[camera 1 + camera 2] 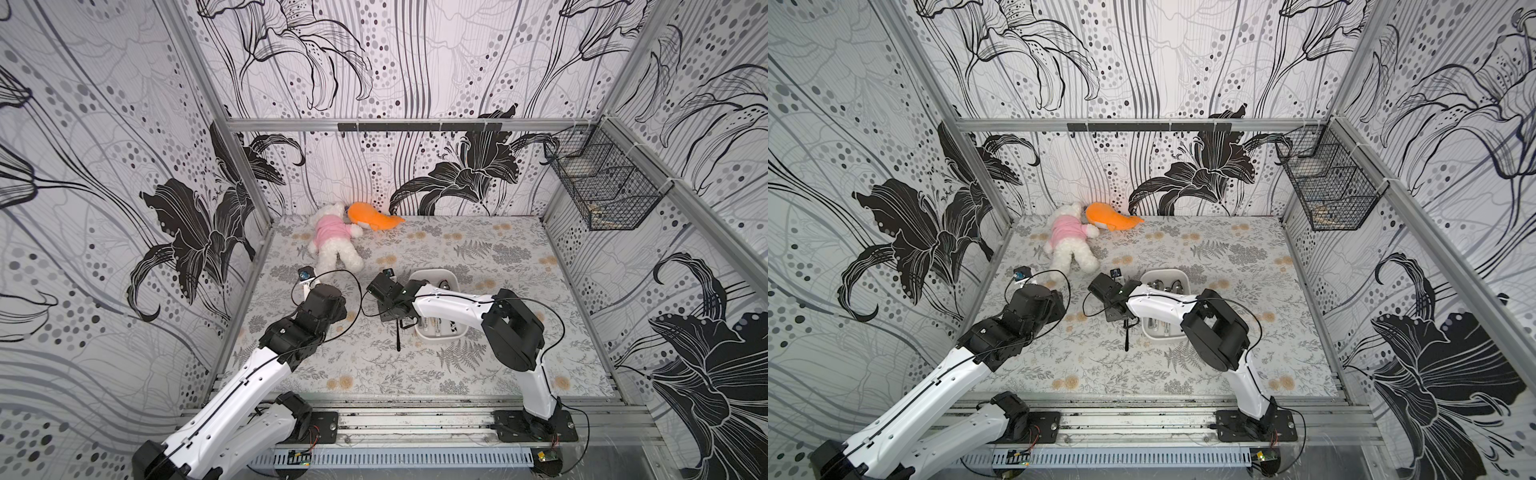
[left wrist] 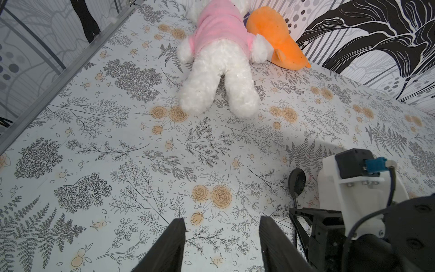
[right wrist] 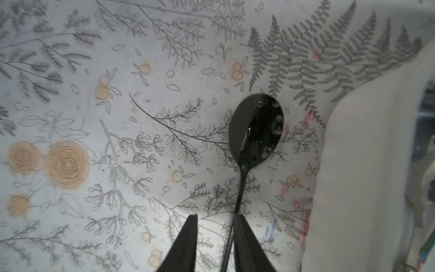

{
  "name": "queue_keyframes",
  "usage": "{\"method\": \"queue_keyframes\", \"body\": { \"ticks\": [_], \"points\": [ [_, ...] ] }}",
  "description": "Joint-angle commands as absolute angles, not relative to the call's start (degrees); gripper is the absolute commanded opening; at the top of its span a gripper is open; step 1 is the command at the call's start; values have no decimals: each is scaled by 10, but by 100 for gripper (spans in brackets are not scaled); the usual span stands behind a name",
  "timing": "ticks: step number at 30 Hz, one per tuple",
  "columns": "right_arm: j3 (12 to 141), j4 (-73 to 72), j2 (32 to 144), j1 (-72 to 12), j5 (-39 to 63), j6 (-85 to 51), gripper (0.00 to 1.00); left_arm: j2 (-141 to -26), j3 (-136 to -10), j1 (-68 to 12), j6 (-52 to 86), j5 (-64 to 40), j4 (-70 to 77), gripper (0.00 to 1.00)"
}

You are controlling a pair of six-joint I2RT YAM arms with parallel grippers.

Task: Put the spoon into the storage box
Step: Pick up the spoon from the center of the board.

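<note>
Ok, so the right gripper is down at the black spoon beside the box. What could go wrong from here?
1. The spoon has its handle against one finger of the right gripper, off centre between open jaws; closing may twist or flick it.
2. The storage box stands close beside it; lifting could knock its wall.
3. The box already holds cutlery, so the spoon may settle across it.
</note>
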State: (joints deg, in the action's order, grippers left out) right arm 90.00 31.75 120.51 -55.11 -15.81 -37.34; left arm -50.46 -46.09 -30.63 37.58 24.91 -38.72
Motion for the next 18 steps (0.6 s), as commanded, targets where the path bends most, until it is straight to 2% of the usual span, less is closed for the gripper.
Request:
{"method": "queue_keyframes", "body": {
  "ticks": [1,9,18],
  "points": [
    [915,357,1223,-550,-165,-395,30,-492,-451,-303,366,254,-379,57],
    [904,354,1244,-550,-171,-404,29,-506,-453,-303,361,241,-376,57],
    [896,345,1249,-543,-162,-402,20,-509,-451,-303,361,240,-375,57]
  ]
}}
